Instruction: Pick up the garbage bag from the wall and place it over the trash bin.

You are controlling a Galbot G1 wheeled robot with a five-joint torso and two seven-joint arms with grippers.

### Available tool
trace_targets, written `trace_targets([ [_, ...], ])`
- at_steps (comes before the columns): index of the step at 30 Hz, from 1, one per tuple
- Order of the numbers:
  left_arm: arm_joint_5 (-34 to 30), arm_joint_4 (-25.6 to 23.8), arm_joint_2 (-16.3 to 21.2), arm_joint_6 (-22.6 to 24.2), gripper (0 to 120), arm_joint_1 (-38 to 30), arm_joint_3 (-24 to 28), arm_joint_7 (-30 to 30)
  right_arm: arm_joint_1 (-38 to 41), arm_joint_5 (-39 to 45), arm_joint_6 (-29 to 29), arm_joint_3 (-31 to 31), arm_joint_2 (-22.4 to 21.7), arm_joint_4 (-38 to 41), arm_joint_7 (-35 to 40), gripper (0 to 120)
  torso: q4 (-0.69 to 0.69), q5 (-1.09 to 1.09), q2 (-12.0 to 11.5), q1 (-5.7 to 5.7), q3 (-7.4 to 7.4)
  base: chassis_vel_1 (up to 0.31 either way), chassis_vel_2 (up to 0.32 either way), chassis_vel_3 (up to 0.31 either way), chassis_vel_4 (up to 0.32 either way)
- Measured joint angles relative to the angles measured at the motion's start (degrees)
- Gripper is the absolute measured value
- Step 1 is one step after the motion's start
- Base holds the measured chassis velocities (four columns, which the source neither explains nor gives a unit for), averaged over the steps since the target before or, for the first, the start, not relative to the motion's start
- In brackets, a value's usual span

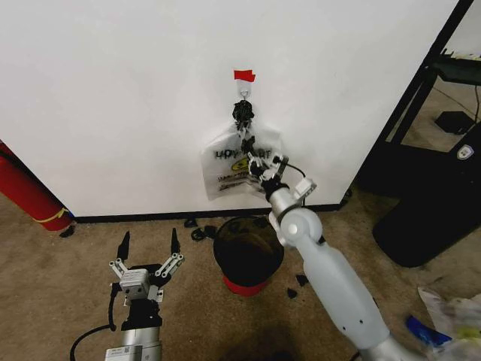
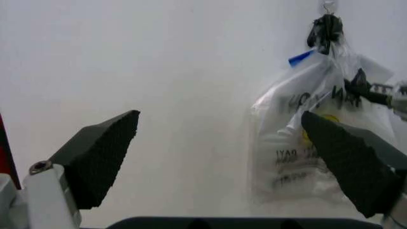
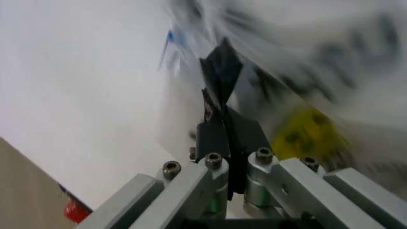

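While the bag (image 1: 234, 167) hangs by its knotted dark handles from a small hook (image 1: 243, 92) in the upper middle of the head view, just under a scrap of red tape (image 1: 243, 76), the right tool (image 1: 258, 167) is pushed up against its printed face. Seen from the right wrist, its two dark fingers (image 3: 224, 76) lie pressed together with almost no gap. They look to be pinching the thin plastic, though I can't be sure how much film, if any, sits between them.

That is my worry. If the pinch has caught only a fold of this flimsy plastic, a pull could slip free or tear the film. The handles look wound tightly on the hook, so tugging outward rather than lifting up and off may stretch them or drag the hook from the wall (image 1: 113, 90).

Low in the middle of the head view, the black bin (image 1: 248, 253) stands on the carpet near the wall, just under the bag and close beside the right arm's elbow. A careless swing there might knock it over. The left tool (image 1: 148, 250) waits at the lower left, jaws spread wide, holding nothing.
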Motion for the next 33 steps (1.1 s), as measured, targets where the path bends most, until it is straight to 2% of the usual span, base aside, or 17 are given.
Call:
trace_targets([
  [22,-1.3,1.8,1.5,-0.1,100,-2.3,1.7,0.0,-23.6,-16.3,1.9,4.5,0.3,14.4,-3.6,0,0.0,0.0,0.0,0.01,0.0,0.0,0.0,0.0,0.0],
  [33,-2.2,1.8,2.3,0.0,100,-3.4,2.0,0.0,-33.2,-23.5,4.3,7.1,0.6,19.1,-4.7,0,0.0,0.0,0.0,0.0,0.0,0.0,0.0,0.0,0.0],
])
